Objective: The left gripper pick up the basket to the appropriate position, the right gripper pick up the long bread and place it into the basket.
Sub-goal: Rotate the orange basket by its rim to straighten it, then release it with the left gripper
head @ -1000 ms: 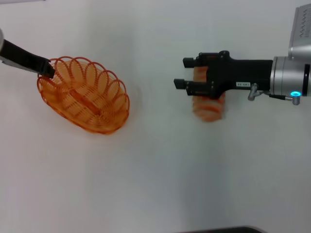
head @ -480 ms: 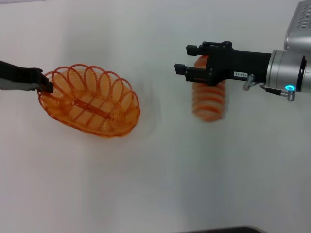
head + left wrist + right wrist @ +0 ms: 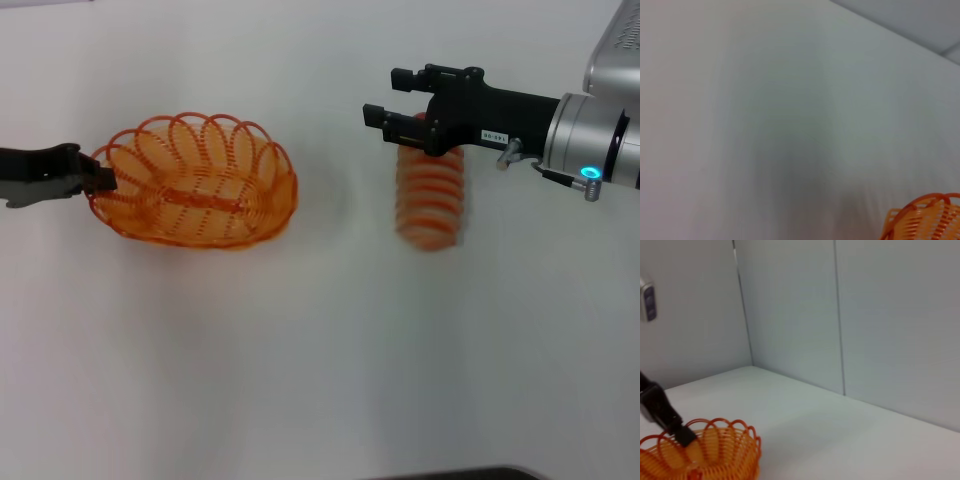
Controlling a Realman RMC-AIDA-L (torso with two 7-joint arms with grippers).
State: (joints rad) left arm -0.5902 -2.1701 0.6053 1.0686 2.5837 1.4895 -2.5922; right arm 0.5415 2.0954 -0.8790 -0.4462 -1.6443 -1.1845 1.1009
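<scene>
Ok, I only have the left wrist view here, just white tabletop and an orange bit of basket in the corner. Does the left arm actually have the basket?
Observer: Yes. In the head view the left gripper pinches the rim at the left end of the basket.
Operator: And the bread?
Observer: The long bread lies on the table, not held by the open right gripper, off to the right of the basket.
Operator: Anything in the basket yet?
Observer: Nothing in it; the right wrist view also shows it bare inside.
</scene>
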